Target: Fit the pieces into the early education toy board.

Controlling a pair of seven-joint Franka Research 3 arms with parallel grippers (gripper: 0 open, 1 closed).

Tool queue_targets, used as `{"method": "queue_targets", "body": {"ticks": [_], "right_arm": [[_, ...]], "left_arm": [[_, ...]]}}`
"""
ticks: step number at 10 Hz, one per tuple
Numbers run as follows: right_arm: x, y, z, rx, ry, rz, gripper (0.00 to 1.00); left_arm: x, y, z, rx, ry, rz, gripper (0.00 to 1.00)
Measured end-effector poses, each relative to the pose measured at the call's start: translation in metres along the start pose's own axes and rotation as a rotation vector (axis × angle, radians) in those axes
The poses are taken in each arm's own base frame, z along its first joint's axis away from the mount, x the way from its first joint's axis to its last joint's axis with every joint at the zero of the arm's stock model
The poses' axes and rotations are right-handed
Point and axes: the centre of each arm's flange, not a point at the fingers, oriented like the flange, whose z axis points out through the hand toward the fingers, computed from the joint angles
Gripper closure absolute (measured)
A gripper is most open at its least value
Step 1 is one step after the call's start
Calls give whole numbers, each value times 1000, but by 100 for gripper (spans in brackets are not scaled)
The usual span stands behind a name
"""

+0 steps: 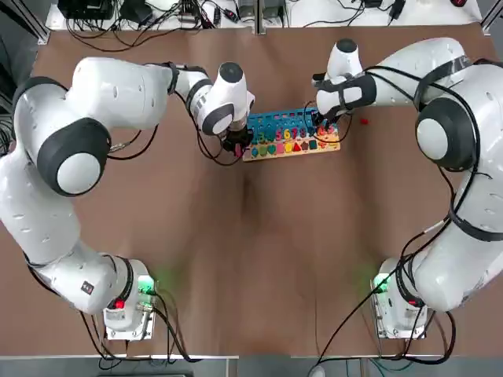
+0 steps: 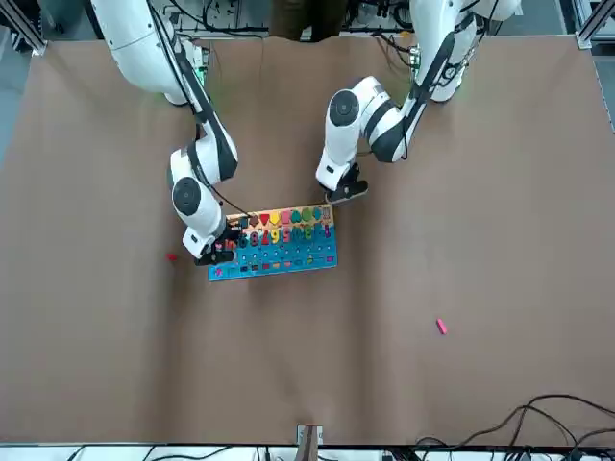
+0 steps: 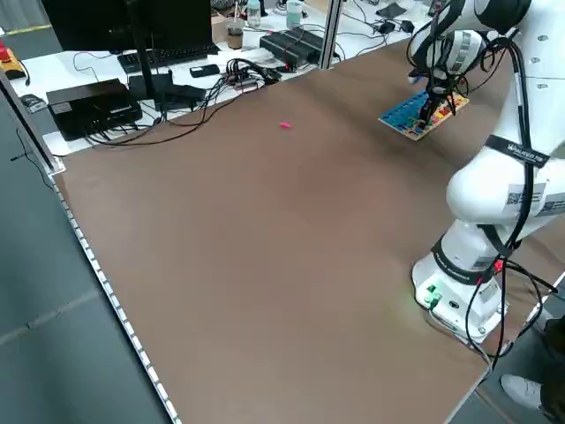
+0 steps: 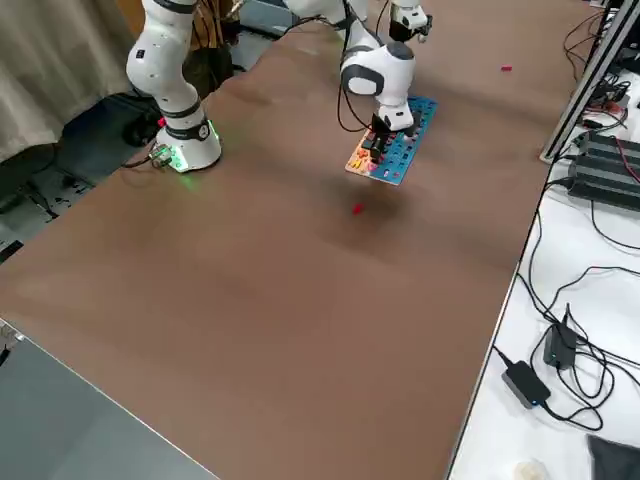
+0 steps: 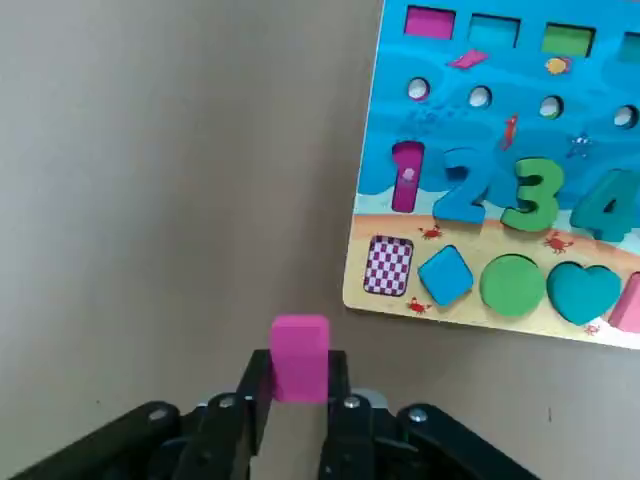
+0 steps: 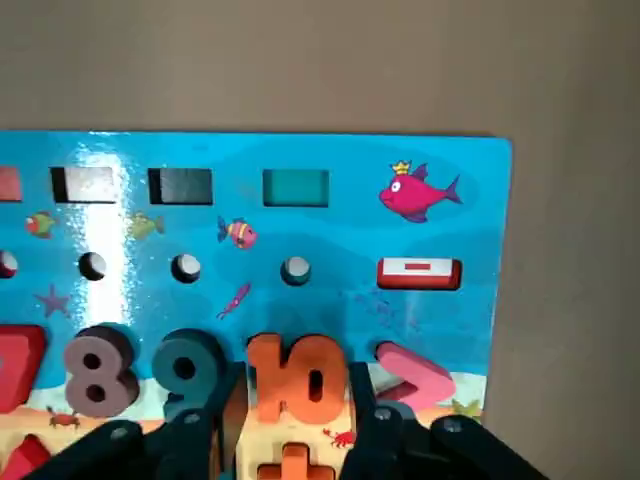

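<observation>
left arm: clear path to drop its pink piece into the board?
Probably yes. The left gripper holds the pink piece just off the board's near corner, with only bare table between; the right gripper works the far end.

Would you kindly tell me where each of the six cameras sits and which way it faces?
Top: overhead, looking down; both arms, bases nearest.
Front: across the table, facing the robot; both arms over the blue-and-wood puzzle board.
Left side: raised at the left; one arm, loose pink piece.
Right side: raised at the right; small red piece.
Left wrist: left gripper holding a pink block.
Right wrist: right gripper around the orange number 10.
Both wrist views share the board.
</observation>
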Motion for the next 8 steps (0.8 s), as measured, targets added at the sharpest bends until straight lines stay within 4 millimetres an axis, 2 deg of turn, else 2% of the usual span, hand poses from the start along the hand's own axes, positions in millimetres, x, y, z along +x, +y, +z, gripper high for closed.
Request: {"method": "queue_targets", "body": {"ticks": [2,3,4,6,7,8], "right_arm": [[7,2,-22,3,-15,8,50],[12,8,-40,7,-21,19,48],[20,22,-65,14,-13,42,47],[32,70,-113,35,47,77,34],[36,104,-129,37,71,92,30],[39,138,-136,36,82,105,18]], "left_arm": [[-5,4,1,-3,1,7,74],[-5,6,2,-6,0,6,74],[-1,8,3,-13,2,4,74],[13,15,6,-22,24,9,74],[17,18,6,-25,28,10,74],[19,20,6,-29,30,11,74]]}}
